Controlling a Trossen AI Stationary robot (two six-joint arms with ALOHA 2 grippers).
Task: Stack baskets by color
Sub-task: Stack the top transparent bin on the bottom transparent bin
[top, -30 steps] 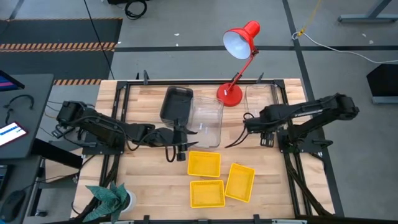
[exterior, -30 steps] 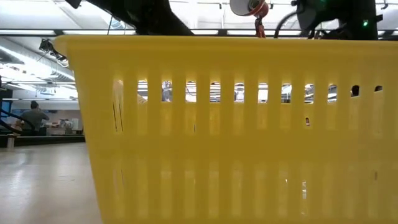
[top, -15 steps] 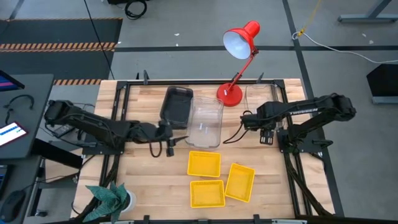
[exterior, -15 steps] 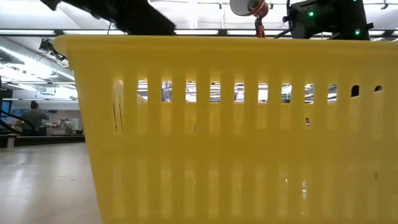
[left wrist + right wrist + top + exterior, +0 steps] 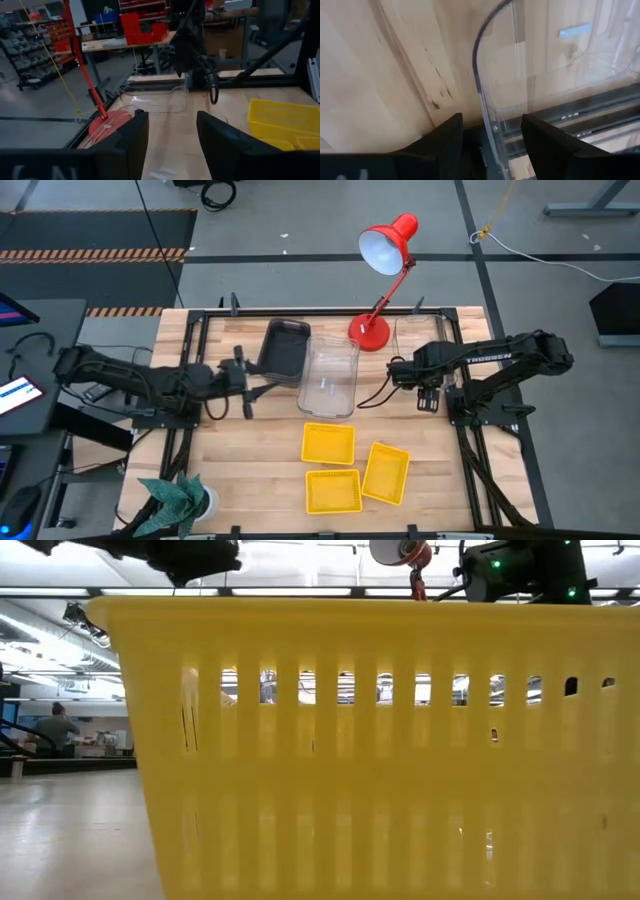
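Note:
My left gripper [image 5: 260,388] [image 5: 172,130] hangs open and empty over the table's left part, pointing level toward the right, left of a clear basket [image 5: 330,377]. A dark grey basket [image 5: 284,348] lies beyond it, by the clear one's far left corner. Three yellow baskets [image 5: 328,443] [image 5: 387,473] [image 5: 333,491] lie flat near the front. My right gripper [image 5: 427,388] [image 5: 492,135] points down, open, with its fingers on either side of the near wall [image 5: 482,97] of another clear basket [image 5: 420,340] at the far right. I cannot tell whether they touch it.
A red desk lamp [image 5: 385,250] stands on its round base [image 5: 368,332] at the far edge, between the two clear baskets. A dark frame [image 5: 300,312] rims the table. One yellow basket [image 5: 380,740] fills the low view. A green plant [image 5: 175,498] sits at the near left corner.
My left gripper has drawn back from the middle clear basket's near left side toward the table's left edge, rising a little and staying open and empty. The baskets have kept their places.

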